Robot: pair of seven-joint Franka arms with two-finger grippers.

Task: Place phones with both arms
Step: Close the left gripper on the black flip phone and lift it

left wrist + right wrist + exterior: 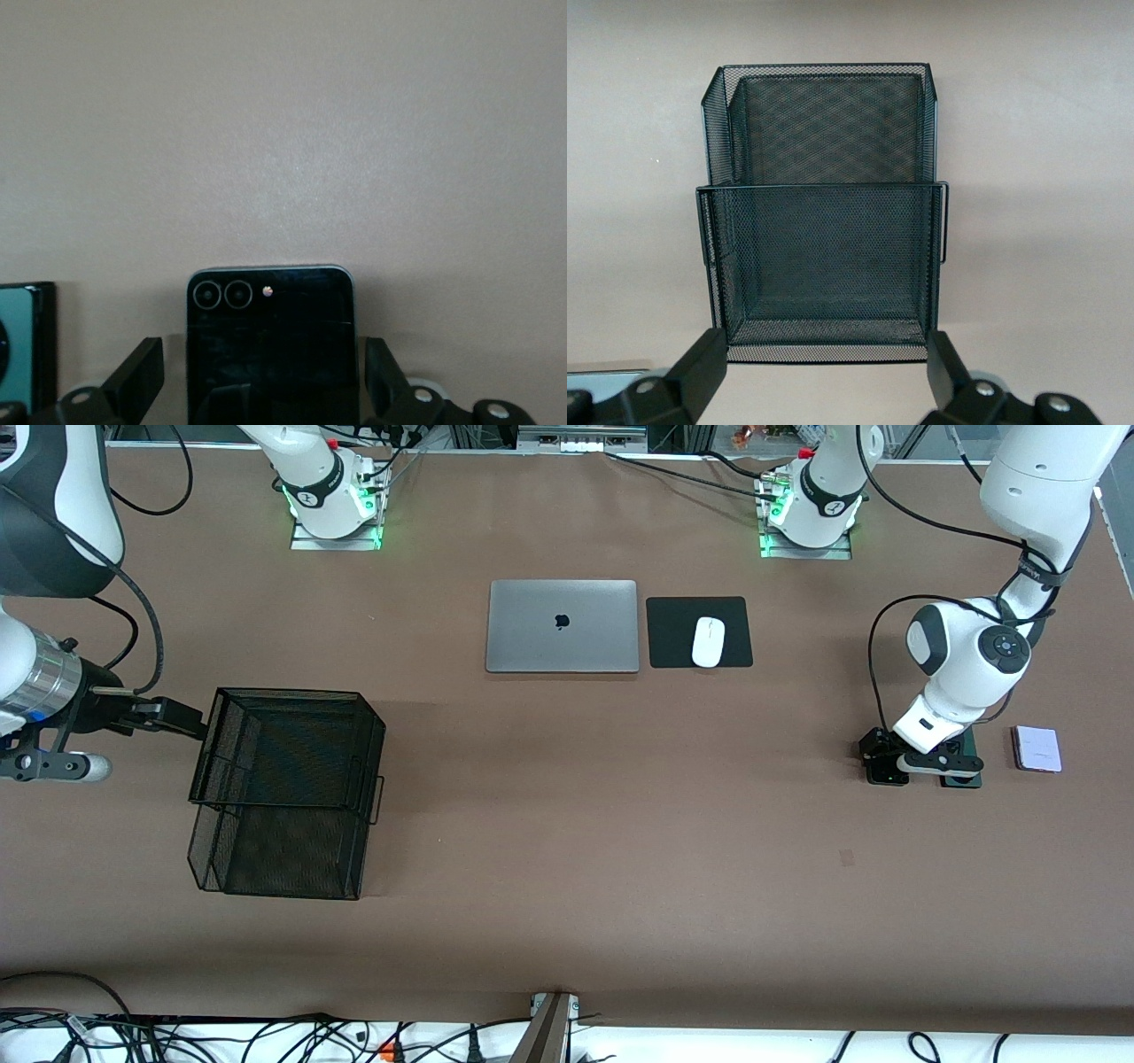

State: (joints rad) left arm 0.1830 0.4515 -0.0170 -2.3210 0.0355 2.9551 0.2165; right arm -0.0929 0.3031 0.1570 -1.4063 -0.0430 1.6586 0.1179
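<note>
Three phones on brown table (pixel 620 797) (cables edge-side).

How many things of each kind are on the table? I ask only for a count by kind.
Phones: 3 (black flip phone, dark green phone, pale pink-lavender phone)
Mesh baskets: 1
Laptops: 1
Mice: 1
Mouse pads: 1
Total: 7

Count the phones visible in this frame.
3, all toward the left arm's end: black flip phone between the left gripper's open fingers, green phone beside it, largely hidden, pale lavender flip phone beside that.
</note>
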